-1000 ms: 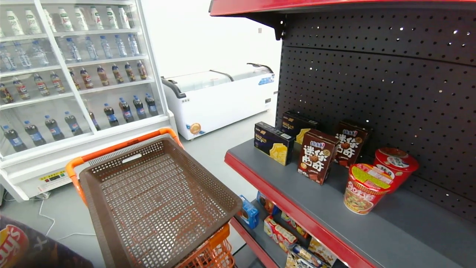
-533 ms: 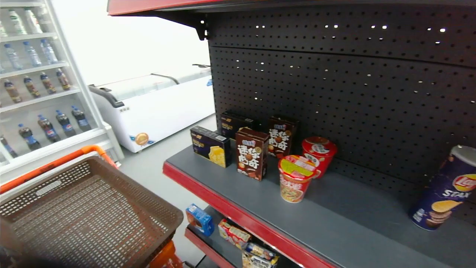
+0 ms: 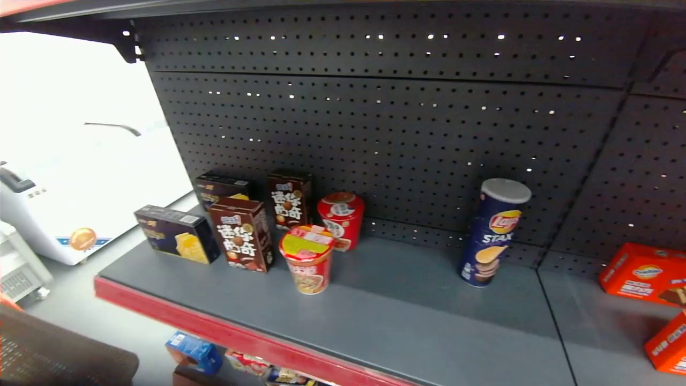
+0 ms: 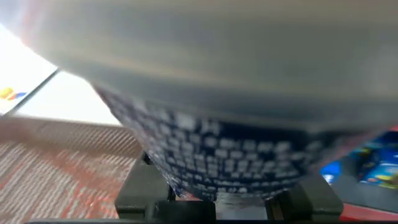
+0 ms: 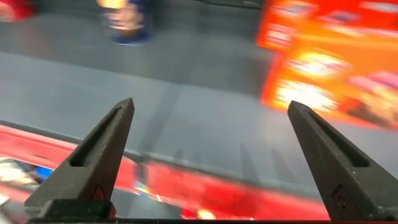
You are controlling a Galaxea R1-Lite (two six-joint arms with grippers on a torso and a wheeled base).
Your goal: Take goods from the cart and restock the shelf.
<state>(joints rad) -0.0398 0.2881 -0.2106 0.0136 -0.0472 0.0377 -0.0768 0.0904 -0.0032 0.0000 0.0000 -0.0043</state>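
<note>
Left pincer (image 4: 217, 202) holds a blue chip can (image 4: 211, 155); right pincer (image 5: 210, 104) hangs wide open.
The blue chip can is just beside the cart basket (image 4: 50, 168); the right pincer is over the shelf (image 5: 186, 118), near orange boxes (image 5: 336, 68).

A blue chips can (image 3: 493, 233) is standing upright near the shelf's (image 3: 407, 316) back edge, well right of the boxes (image 3: 241, 236) and noodle cups (image 3: 307, 258) clustering at its left end. A second blue can (image 4: 211, 143) is sitting in the left gripper (image 4: 214, 202).

White light left of the pegboard (image 3: 375, 134) burns out the freezer (image 3: 48, 220); bright dots shine through the pegboard's holes. The shelf (image 3: 407, 316) below is dim. The held chips can (image 4: 217, 137) is out of focus; the orange boxes (image 5: 336, 68) smear.
</note>
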